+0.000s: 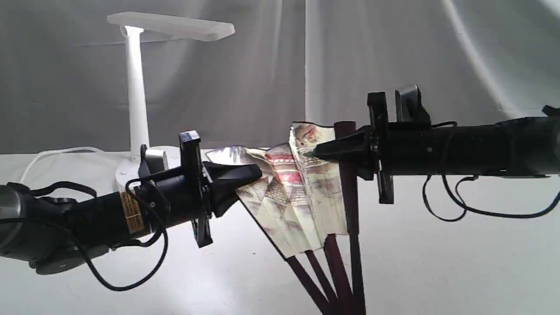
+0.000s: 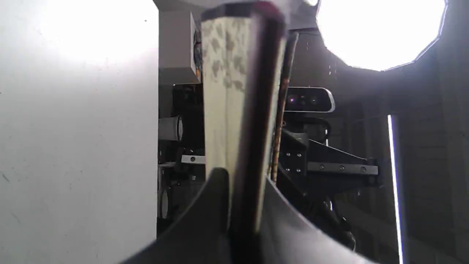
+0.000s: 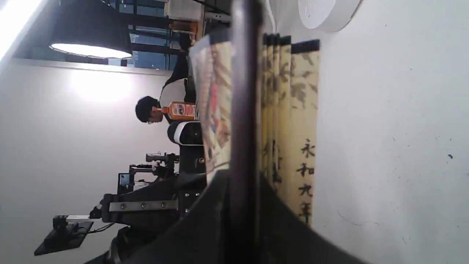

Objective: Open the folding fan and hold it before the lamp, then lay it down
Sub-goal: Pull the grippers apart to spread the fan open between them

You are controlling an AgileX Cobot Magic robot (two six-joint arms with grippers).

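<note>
Each pinching one outer stick, the left gripper (image 1: 253, 174) and the right gripper (image 1: 311, 153) hold the fan (image 1: 297, 197) half open in the air near the lamp (image 1: 135, 96), so next they likely need to pull farther apart.

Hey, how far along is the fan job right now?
Done: the folding fan is gripped by both arms. In hand: opening it. The left gripper and the right gripper each clamp a dark outer stick, and the paper is only partly spread, with its pleats bunched. Left: finish spreading it, hold it before the lamp, which stands off to the left in the exterior view, then lay it down.
</note>
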